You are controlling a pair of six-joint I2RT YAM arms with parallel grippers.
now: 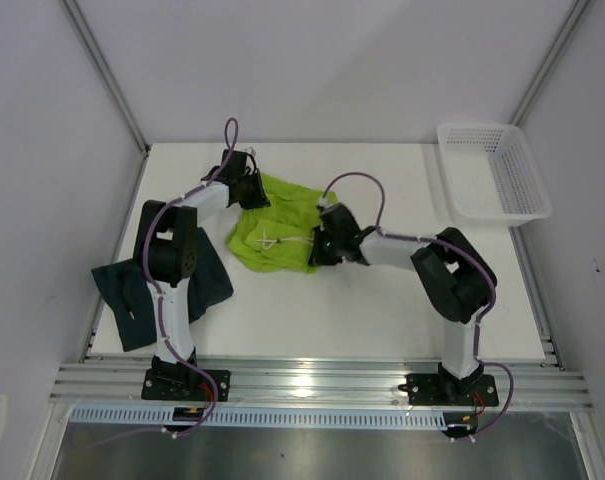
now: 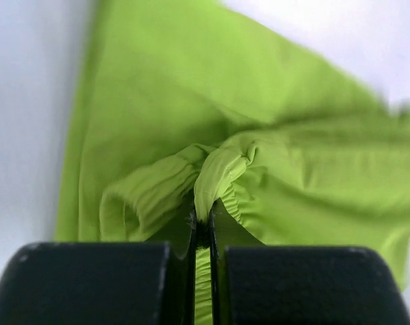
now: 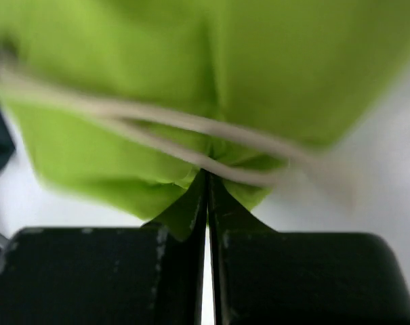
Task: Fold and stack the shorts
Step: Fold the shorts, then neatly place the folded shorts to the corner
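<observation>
The lime green shorts (image 1: pixel 277 235) lie crumpled mid-table, white drawstring (image 3: pixel 157 122) showing. At their far-left corner my left gripper (image 1: pixel 254 190) is shut on a gathered fold of the waistband (image 2: pixel 221 169), with green cloth running down between the fingers. My right gripper (image 1: pixel 317 250) is at the shorts' right edge, shut, with its tips (image 3: pixel 206 179) pinching bunched green fabric just under the drawstring. The dark navy shorts (image 1: pixel 132 290) lie flat at the table's left edge, partly hidden under the left arm.
A white mesh basket (image 1: pixel 492 170) sits at the far right corner, hanging partly over the table edge. Bare white table (image 1: pixel 382 310) stretches in front of and to the right of the green shorts. Grey walls close in both sides.
</observation>
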